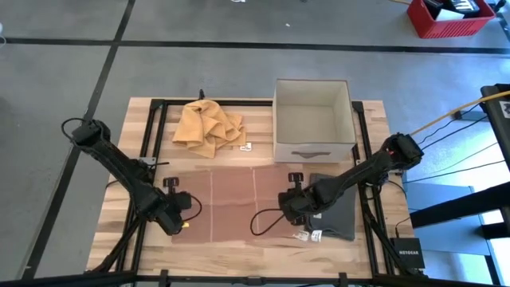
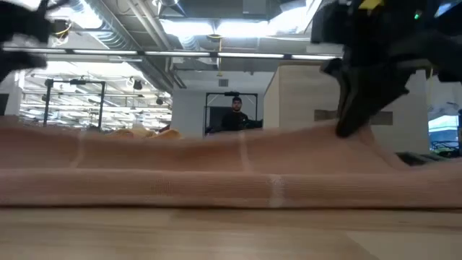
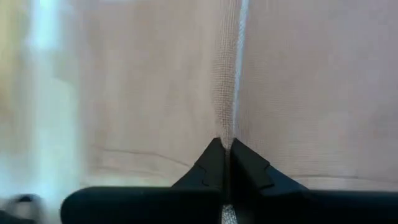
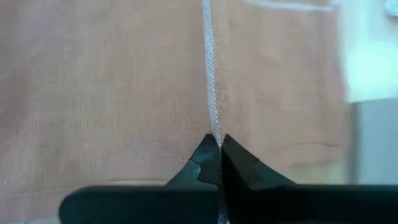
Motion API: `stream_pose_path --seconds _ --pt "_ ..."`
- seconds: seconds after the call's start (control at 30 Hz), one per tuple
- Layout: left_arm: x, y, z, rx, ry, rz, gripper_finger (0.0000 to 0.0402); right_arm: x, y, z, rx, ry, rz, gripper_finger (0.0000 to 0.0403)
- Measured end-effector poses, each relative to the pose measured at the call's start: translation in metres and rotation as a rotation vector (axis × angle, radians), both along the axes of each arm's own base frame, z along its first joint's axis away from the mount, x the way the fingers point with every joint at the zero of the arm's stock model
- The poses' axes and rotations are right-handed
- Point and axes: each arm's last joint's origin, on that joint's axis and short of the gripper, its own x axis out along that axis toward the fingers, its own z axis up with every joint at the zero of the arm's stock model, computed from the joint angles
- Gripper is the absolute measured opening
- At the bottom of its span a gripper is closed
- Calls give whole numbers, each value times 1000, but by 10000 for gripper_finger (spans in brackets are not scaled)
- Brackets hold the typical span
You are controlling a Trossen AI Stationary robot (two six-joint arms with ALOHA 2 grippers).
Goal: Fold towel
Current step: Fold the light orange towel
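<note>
A brownish-pink towel (image 1: 239, 203) lies spread on the wooden table between my two arms. In the low view its cloth (image 2: 216, 166) fills the width and rises toward the right. My left gripper (image 1: 182, 222) is at the towel's left end, shut on the cloth (image 3: 227, 149). My right gripper (image 1: 288, 203) is at the towel's right end, also shut on the cloth (image 4: 214, 143). In the low view my right gripper (image 2: 348, 128) comes down onto the raised cloth. My left gripper pinches a raised ridge of the towel (image 3: 227, 127) between its two fingers at the towel's left end, coming steeply from above. A pale line of cloth runs on from the fingertips. One layer or several, I cannot tell. My right gripper pinches a raised ridge of the towel (image 4: 213, 121) between its two fingers at the towel's right end, slanting down from above. The cloth there (image 2: 339, 137) is drawn up off the table, and the rest slopes down to the tabletop.
A crumpled yellow cloth (image 1: 209, 123) lies at the far side, next to an open white box (image 1: 312, 119) at the far right. A dark grey folded cloth (image 1: 336, 209) lies right of the towel. A black cable (image 1: 267, 223) loops near the right gripper. A person (image 2: 236, 115) stands far behind.
</note>
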Motion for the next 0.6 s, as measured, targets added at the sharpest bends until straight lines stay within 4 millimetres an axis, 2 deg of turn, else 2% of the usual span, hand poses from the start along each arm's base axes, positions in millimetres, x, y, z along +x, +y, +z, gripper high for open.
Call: stream_pose_path --seconds 0.2,0.33,0.6 --pt "0 2 41 76 -133 1 1 -6 6 33 -74 -60 -58 2" --pt "-5 11 62 147 -177 38 1 -11 2 50 -128 -82 -123 2" --pt "-21 28 83 186 -242 144 1 -17 -6 79 -265 -120 -234 1"
